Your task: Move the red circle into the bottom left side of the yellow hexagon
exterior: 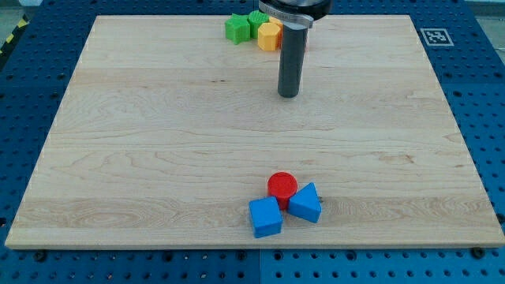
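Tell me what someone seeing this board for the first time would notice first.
Probably the dark rod, my tip, standing on bare wood in the upper middle. Next, the red circle near the view's bottom, touching two blue blocks. Far off at the top edge sits the yellow hexagon beside green blocks.

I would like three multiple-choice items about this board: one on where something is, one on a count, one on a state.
1. Where is the red circle?
A. near the view's bottom, by the blue blocks
B. at the view's top, by the green blocks
C. at the view's left edge

2. How many blue blocks are there?
A. one
B. two
C. three

3. Is my tip touching any block?
A. yes, the red circle
B. yes, the yellow hexagon
C. no, it stands apart

Key: 1 A, it touches the left blue block and the right blue block; 2 B, only those two show; 3 C, bare wood surrounds it.
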Controlling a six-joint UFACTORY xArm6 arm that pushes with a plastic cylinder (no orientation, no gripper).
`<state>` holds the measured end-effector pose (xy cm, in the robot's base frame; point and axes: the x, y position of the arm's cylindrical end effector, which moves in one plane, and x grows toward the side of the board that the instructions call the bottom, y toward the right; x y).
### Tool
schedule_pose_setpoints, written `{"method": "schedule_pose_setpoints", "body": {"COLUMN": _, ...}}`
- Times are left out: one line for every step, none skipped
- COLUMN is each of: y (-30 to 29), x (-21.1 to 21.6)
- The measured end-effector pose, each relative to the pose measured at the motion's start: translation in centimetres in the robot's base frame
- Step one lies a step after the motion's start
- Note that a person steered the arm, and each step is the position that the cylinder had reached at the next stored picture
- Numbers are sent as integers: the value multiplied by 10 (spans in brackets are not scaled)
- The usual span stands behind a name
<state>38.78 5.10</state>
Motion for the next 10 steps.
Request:
{"method": "schedule_pose_setpoints", "body": {"y": 1, "x": 0}}
{"method": "schedule_pose_setpoints", "body": {"y": 45, "x": 11}}
{"method": "schedule_pose_setpoints", "body": {"y": 110, "x": 50}}
{"method": "schedule_pose_setpoints", "body": {"y": 149, "x": 112}}
{"method": "schedule_pose_setpoints", "body": {"y": 152, "x": 177}}
{"method": "schedule_pose_setpoints", "body": {"y": 145, "x": 230}}
{"method": "schedule_pose_setpoints", "body": {"y": 127, "x": 231}}
{"method": "schedule_pose_setpoints", "body": {"y": 68, "x": 231}}
{"method": "schedule_pose_setpoints", "body": {"y": 11, "x": 223}}
{"method": "schedule_pose_setpoints", "body": {"y": -36, "x": 175}}
